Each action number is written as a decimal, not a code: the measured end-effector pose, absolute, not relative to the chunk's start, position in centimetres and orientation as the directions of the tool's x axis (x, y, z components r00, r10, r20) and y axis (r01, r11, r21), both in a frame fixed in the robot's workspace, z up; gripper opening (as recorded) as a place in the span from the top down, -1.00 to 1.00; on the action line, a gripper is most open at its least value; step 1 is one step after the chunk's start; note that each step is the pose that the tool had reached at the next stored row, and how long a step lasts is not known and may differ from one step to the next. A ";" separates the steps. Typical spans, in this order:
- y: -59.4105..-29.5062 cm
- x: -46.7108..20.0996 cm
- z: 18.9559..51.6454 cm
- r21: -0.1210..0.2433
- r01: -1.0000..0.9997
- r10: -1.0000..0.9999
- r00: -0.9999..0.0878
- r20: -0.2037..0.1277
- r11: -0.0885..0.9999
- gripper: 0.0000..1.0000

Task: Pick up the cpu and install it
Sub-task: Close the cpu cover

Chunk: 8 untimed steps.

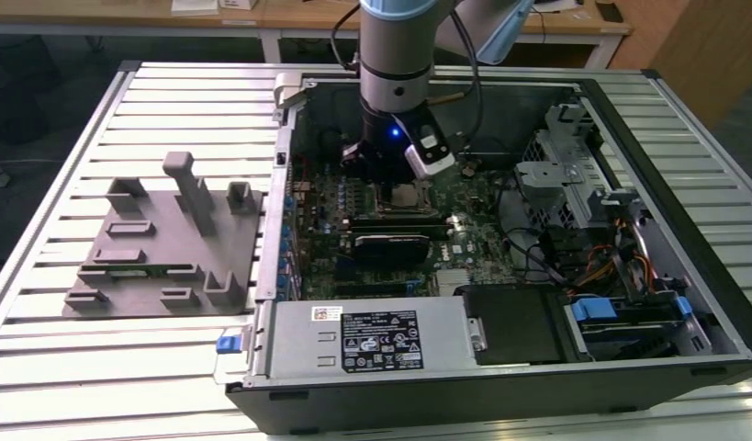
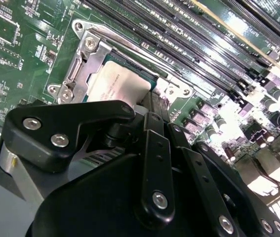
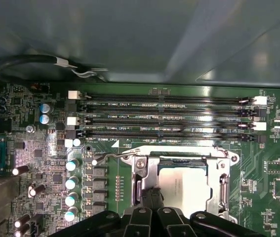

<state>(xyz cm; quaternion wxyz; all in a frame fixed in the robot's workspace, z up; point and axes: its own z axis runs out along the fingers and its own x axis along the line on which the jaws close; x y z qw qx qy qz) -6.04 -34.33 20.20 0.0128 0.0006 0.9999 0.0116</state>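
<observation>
The cpu (image 3: 184,186) is a pale silver square lying flat inside the metal socket frame (image 3: 224,185) on the green motherboard. It also shows in the second wrist view as cpu (image 2: 117,85) and in the exterior view as cpu (image 1: 408,194). My gripper (image 3: 150,193) hangs just over the socket, its two black fingers pressed together at one edge of the chip with nothing between them. The second wrist view shows the gripper (image 2: 152,102) from behind, its linkage hiding the chip's near part. In the exterior view the gripper (image 1: 392,173) is low inside the open case.
Several memory slots (image 3: 169,118) run beside the socket. A black block (image 1: 394,246) sits on the board near the socket. The power supply (image 1: 376,335) fills the left part of the case's front. A grey fixture tray (image 1: 155,248) lies on the slatted table at the exterior view's left.
</observation>
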 end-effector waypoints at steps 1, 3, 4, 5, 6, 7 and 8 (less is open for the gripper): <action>-34.3 -6.0 20.3 0.023 0.001 0.001 -1.000 -0.026 1.000 0.79; -34.3 -6.0 20.6 0.023 0.001 0.001 -1.000 -0.026 1.000 0.79; -34.3 -6.0 20.8 0.023 0.001 0.001 -1.000 -0.026 1.000 0.79; -34.3 -6.0 21.0 0.023 0.001 0.001 -1.000 -0.026 1.000 0.79; -34.3 -6.0 21.2 0.023 0.001 0.001 -1.000 -0.027 1.000 0.79; -34.3 -6.0 21.3 0.023 0.001 0.001 -1.000 -0.028 1.000 0.79; -34.3 -6.0 21.5 0.023 0.001 0.001 -1.000 -0.029 1.000 0.79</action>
